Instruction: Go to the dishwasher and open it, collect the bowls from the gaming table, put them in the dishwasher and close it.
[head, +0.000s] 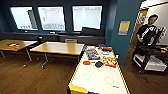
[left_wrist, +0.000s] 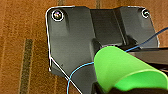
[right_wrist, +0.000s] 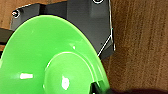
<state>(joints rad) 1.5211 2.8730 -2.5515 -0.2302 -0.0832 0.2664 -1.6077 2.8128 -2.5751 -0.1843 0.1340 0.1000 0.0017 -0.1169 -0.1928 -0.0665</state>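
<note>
Long yellow-framed gaming table (head: 100, 77) ahead; each wrist view shows a bright green plastic bowl (left_wrist: 125, 68) (right_wrist: 50, 57); grip on either unclear.

Green bowl (left_wrist: 125, 67) close-up, blue cable (left_wrist: 77, 68) alongside, wood floor (left_wrist: 22, 47) below.

Wooden tables (head: 58, 48), bright windows (head: 87, 17)

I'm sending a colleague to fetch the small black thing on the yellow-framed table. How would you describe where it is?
Find the long yellow-framed table with the white top. At its cluttered far end, the small black object lies between a flat orange piece and a bright red-yellow box: the one dark item there.
</note>
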